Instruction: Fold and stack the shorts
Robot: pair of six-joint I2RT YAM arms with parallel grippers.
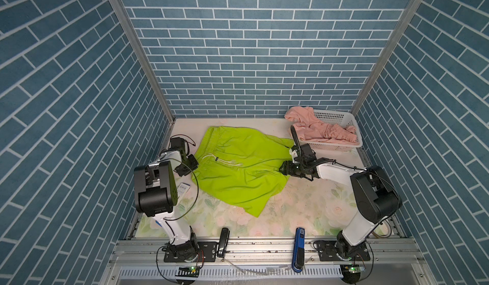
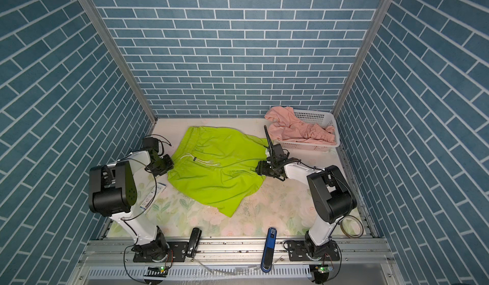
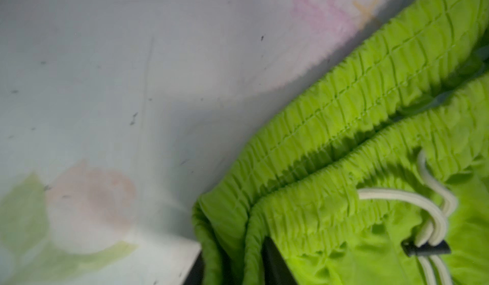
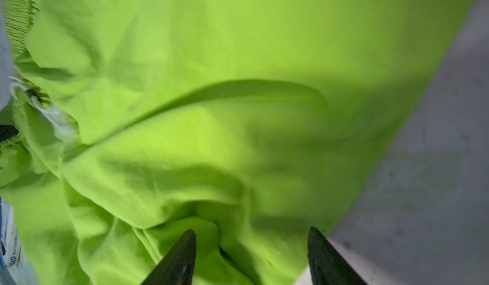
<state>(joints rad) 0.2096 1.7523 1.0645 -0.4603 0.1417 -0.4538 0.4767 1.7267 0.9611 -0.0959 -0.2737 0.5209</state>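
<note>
Shorts of lime green [image 1: 239, 176] are laid open on the floral table [image 1: 304, 204], left of the middle, with the gathered waistband [image 1: 211, 143] on the left and the legs running right and near. The pink shorts [image 1: 318, 133] are heaped in and over the white basket [image 1: 341, 117] at the far right, not yet handled.

The step in hand is judged to be the flattening of the green pair before its first fold. The left gripper [image 1: 188, 166] is set at the left waistband edge. The right gripper [image 1: 281, 168] is set at the right edge of the cloth. A good result is likely if both ends are pinched through both layers and drawn gently apart, so that the long crease across the middle is pulled out. The white drawstring [image 1: 227, 162] is best kept clear of the grip.

In the left wrist view the left gripper [image 3: 234, 252] is seen with its dark fingers [image 3: 275, 265] astride the doubled waistband [image 3: 370, 85]. The jaws stand part open, but whether the cloth is pinched cannot be told. In the right wrist view the right gripper [image 4: 251, 233] is shown with its jaws spread wide over the cloth's edge, and nothing is held.

These contacts are too small to be read in the top views. The pink pair, the basket and the whole outline of the green pair are shown only in both top views. A tape roll [image 2: 350, 226] by the right arm's base is shown whole in a top view.
</note>
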